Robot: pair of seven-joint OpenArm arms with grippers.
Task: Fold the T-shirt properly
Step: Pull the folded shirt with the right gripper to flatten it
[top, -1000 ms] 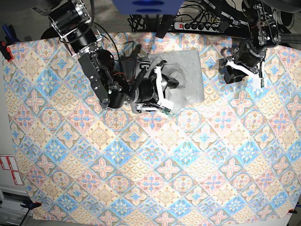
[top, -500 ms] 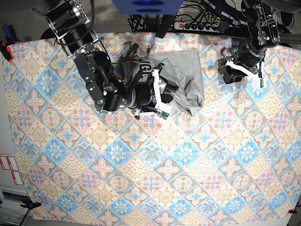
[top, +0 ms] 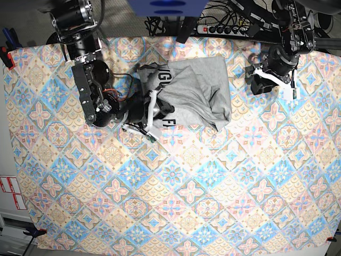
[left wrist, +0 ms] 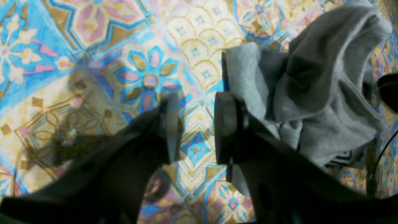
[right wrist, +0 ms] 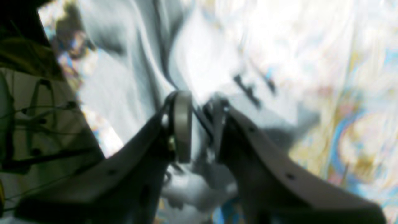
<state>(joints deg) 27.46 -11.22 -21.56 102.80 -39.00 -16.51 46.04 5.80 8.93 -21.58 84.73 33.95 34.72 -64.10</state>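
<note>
The grey T-shirt lies crumpled at the back middle of the tablecloth, with black lettering showing along its left and lower edges. My right gripper is at the shirt's left side. In the right wrist view, which is blurred, the gripper is partly open over a fold of the grey shirt. My left gripper is just right of the shirt. In the left wrist view it is open and empty over the tablecloth, with the bunched shirt beside its right finger.
The colourful tile-patterned tablecloth covers the whole table. A power strip and cables lie beyond the back edge. A red clamp sits at the left edge. A black cable crosses the right of the left wrist view.
My right gripper has moved left, exposing more lettering. The left arm has hardly moved.
</note>
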